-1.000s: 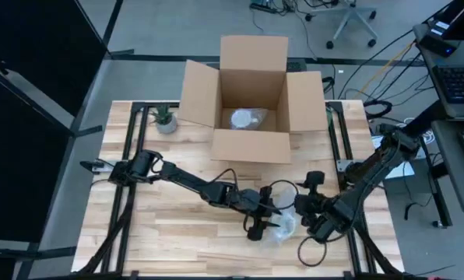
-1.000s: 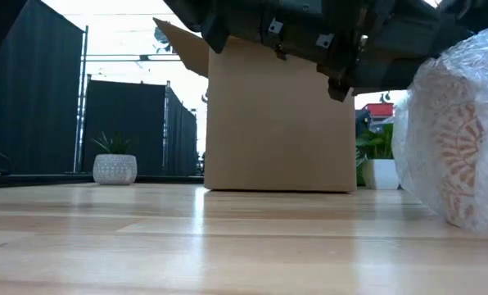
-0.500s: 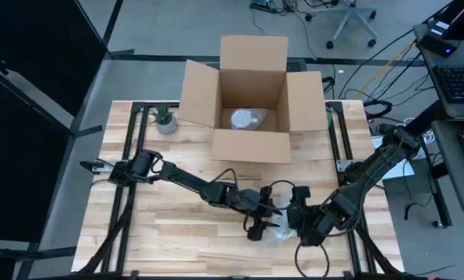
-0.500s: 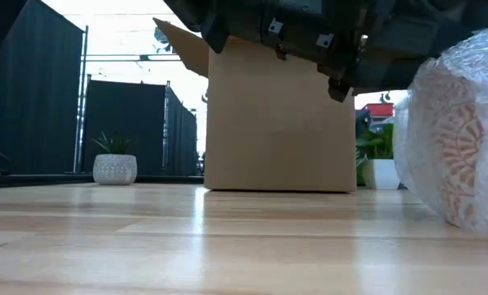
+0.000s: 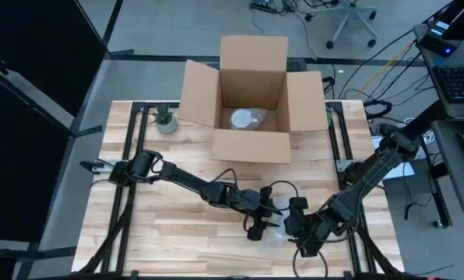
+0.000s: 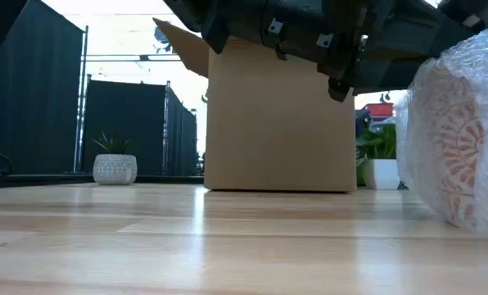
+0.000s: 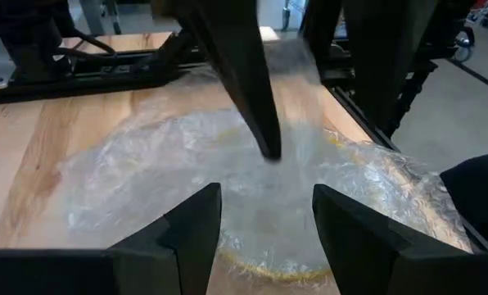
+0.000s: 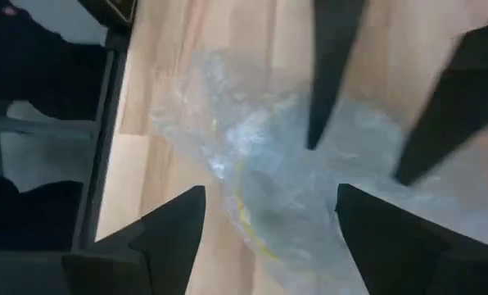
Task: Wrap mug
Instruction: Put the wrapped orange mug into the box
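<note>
The mug stands near the front edge of the table, already swathed in bubble wrap; the low view shows its patterned side blurred under the plastic, fully covered on the side that faces that camera. So the wrapping looks largely done, in my judgement. What seems left is gathering the loose wrap spread flat on the wood beside the mug and closing it, then perhaps placing the bundle in the cardboard box at the back of the table, where another pale wrapped thing already lies.

Both grippers crowd over the bundle. The left gripper hovers just above the wrap with its jaws apart, gripping nothing. The right gripper comes in from the other side, jaws likewise spread wide and empty above the plastic. Whether either touches the wrap I cannot tell.

A small potted plant stands at the table's far left corner, well apart from the work.
</note>
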{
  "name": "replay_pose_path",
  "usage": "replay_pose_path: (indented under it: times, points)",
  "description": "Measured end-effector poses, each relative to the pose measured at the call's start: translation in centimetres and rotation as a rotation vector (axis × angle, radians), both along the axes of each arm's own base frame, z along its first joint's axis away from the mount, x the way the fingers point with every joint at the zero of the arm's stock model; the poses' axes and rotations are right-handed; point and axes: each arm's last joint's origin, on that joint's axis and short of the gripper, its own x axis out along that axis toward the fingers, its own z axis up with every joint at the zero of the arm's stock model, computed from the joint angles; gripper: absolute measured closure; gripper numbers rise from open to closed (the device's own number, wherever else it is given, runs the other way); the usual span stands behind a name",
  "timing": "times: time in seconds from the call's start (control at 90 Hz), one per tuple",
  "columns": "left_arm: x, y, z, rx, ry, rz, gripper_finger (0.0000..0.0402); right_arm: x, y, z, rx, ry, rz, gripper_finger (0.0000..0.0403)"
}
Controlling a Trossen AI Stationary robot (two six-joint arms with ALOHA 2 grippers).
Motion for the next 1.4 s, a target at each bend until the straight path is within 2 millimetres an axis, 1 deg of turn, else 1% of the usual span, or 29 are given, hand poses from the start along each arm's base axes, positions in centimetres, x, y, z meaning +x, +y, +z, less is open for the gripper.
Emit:
replay_pose_path:
  times: [0.089,0.289,0.511,0.589,0.722,0.889,1.1,1.167,1.222,1.3,1.4]
  points:
    - [0.0,0.0,0.0,0.000,-0.001,0.001,0.0219,0.6,-0.1,-1.4,-0.066,0.041,-0.007,0.0145]
    - [0.0,0.1,0.0,0.000,0.000,0.005,0.0219,1.9,0.4,-3.3,-0.108,0.053,0.026,0.0145]
    - [0.1,0.1,0.1,-0.014,0.001,0.013,0.0219,2.6,0.9,-5.9,-0.180,0.089,0.035,0.0145]
    - [0.1,0.1,0.1,-0.013,-0.001,0.014,0.0219,2.8,1.0,-6.4,-0.189,0.099,0.037,0.0145]
    - [0.1,0.1,0.0,-0.012,0.000,0.014,0.0219,3.0,0.9,-6.8,-0.208,0.106,0.047,0.0145]
    - [0.1,0.1,0.0,-0.023,0.004,0.018,0.0219,3.0,0.9,-6.8,-0.215,0.117,0.089,0.0145]
    - [0.1,0.3,0.1,-0.028,0.004,0.017,0.0219,3.0,0.8,-6.8,-0.210,0.119,0.091,0.0149]
    - [0.1,0.3,0.1,-0.028,0.001,0.016,0.0219,3.0,0.9,-6.8,-0.203,0.120,0.098,0.0169]
    - [0.0,0.2,0.4,-0.022,-0.004,0.013,0.0219,3.1,1.0,-6.8,-0.180,0.122,0.101,0.0200]
    - [-0.1,0.0,0.5,-0.019,-0.002,0.013,0.0219,3.1,1.1,-6.9,-0.169,0.124,0.107,0.0261]
    - [-0.4,-0.4,1.2,-0.008,0.002,0.034,0.0219,2.9,1.3,-7.0,-0.163,0.136,0.127,0.0344]
